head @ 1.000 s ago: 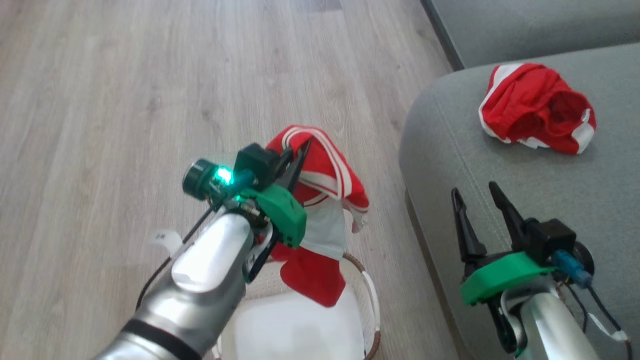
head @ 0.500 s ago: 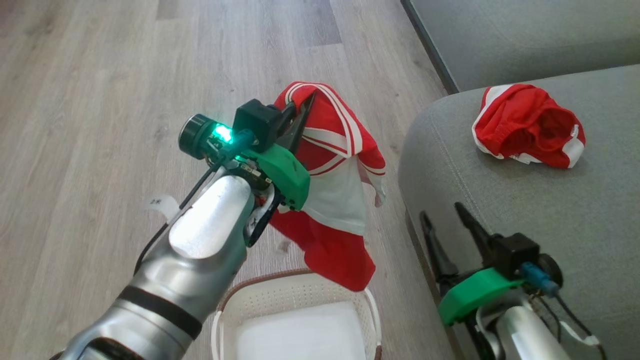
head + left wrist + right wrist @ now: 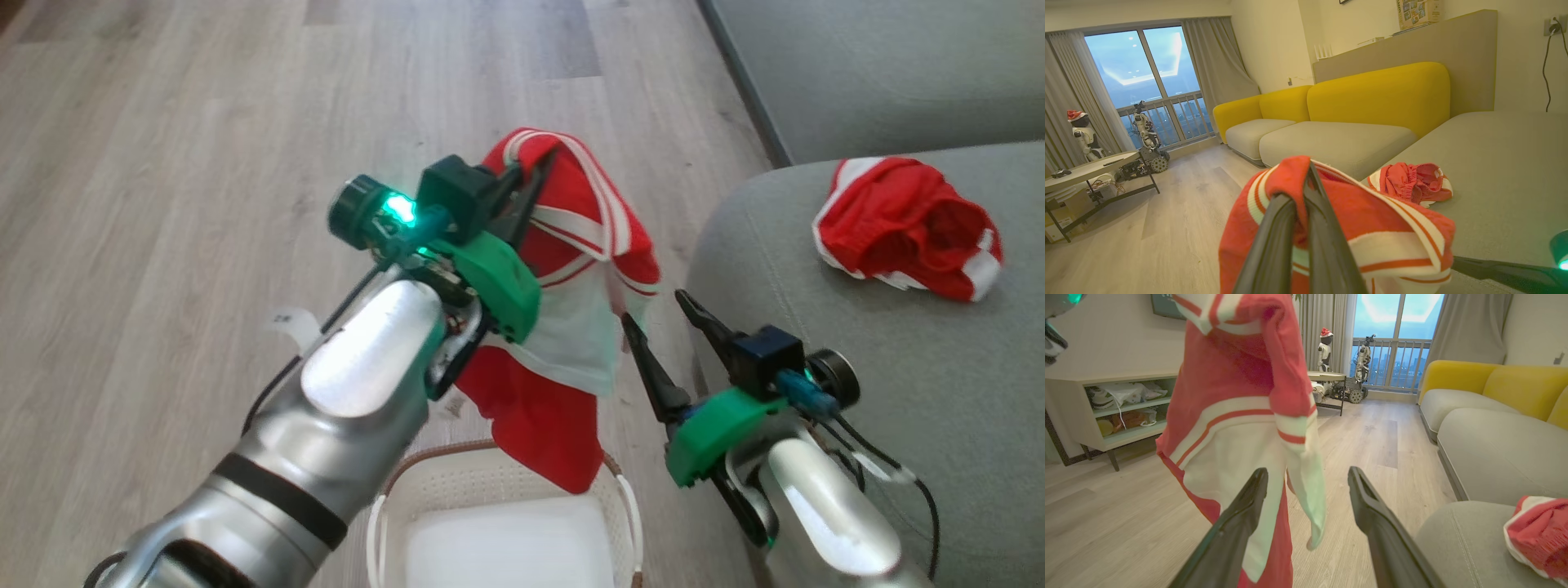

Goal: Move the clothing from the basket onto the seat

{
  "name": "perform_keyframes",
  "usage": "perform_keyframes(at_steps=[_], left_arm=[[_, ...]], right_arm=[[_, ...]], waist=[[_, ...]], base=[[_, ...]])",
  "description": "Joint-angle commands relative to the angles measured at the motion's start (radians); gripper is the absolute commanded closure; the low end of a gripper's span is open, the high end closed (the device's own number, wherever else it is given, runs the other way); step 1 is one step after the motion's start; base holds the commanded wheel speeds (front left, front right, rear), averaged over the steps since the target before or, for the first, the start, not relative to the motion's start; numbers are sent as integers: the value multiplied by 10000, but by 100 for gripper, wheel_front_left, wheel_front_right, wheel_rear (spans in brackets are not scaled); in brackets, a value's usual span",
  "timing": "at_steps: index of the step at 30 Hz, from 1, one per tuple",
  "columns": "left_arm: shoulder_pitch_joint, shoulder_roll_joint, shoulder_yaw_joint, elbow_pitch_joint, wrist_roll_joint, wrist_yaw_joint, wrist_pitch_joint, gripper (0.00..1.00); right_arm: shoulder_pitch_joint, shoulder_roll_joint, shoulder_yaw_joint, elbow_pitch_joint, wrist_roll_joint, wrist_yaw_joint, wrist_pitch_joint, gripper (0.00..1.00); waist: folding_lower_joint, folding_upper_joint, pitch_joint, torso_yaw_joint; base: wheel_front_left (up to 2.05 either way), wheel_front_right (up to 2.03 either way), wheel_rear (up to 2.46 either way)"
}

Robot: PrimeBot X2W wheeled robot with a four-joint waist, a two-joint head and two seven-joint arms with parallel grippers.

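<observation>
The grey-green seat [image 3: 857, 367] carries one crumpled red garment [image 3: 906, 229] near its rounded corner; the white basket [image 3: 457, 482] stands on the wood floor [image 3: 163, 204] close to the seat's edge. A second red-and-white garment [image 3: 571, 351] hangs over the basket, its striped top pinched in the tightly closed left claw [image 3: 549, 159]; the right claw [image 3: 653, 307] gapes wide, empty, beside the hanging cloth

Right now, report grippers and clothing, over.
Left gripper shut on red-and-white striped jersey, hanging over white perforated plastic basket. Right gripper open, between jersey and grey-green fabric seat. Second red garment on seat.
</observation>
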Motion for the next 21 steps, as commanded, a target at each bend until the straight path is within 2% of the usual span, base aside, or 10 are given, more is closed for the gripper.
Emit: perform_keyframes(at_steps=[1,10,11,12,13,14,21], left_arm=[[-793,162,194,-457,-144,106,9,100],[-923,160,-709,-1108,-773,429,87,100],[-924,160,-777,-1151,-831,465,85,100],[-917,160,-833,-1187,-895,503,82,100],[-907,159,-882,-1208,-952,540,78,100],[-894,159,-923,-1206,-994,579,74,100],[-744,202,-927,-831,-1145,765,32,100]], right_arm=[[-650,61,279,-148,39,-4,-67,0],[-1674,61,1064,1345,439,-4,-67,0],[-1759,61,1134,1450,498,-4,-67,34],[-1835,61,1210,1546,561,-4,-67,63],[-1909,61,1260,1623,621,-4,-67,87],[-1971,61,1286,1670,678,-4,-67,100],[-2179,61,1121,1643,701,-4,-67,100]], waist=[[1,-1,9,166],[1,-1,46,829],[1,-1,50,883],[1,-1,52,932],[1,-1,55,970],[1,-1,56,999],[1,-1,121,970]], base=[[0,0,0],[0,0,0],[0,0,0],[0,0,0],[0,0,0],[0,0,0],[0,0,0]])
